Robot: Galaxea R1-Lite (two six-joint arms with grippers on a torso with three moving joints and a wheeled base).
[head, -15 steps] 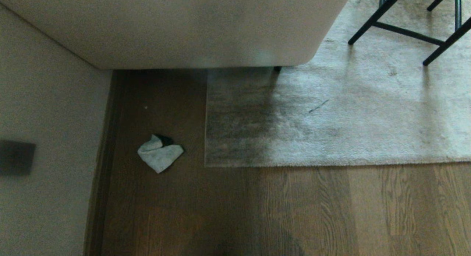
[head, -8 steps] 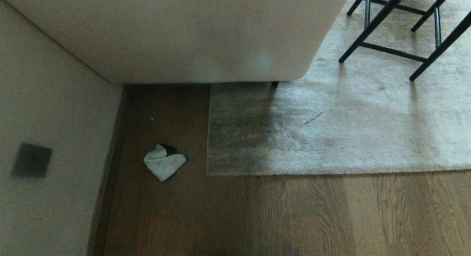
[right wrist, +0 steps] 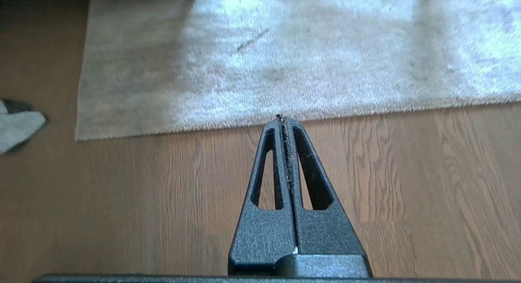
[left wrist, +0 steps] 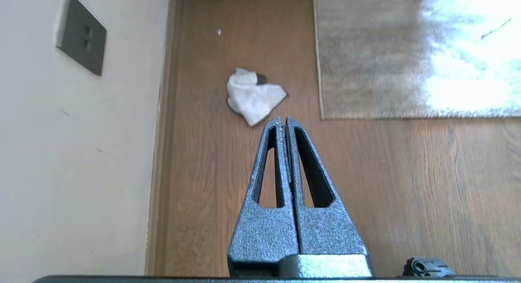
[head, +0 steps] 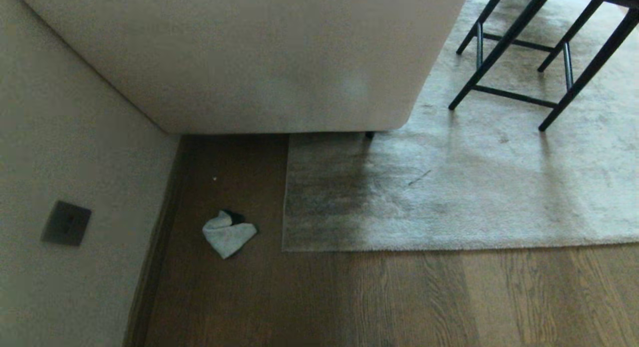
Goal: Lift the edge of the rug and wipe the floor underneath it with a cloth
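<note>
Head view: cloth (head: 228, 235) beside rug edge (head: 285, 197).

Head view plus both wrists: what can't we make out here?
- Floor under the rug: hidden in every view; the rug edge lies flat.
- Both arms: outside the head view; only the shut left gripper and right gripper show.
- Dark patch beside the cloth: too small to identify.
- Chair: cut off at the head view's top edge.

A pale sofa (head: 259, 62), black-legged stool (head: 524, 62), and dark wall outlet (head: 66, 223).
</note>
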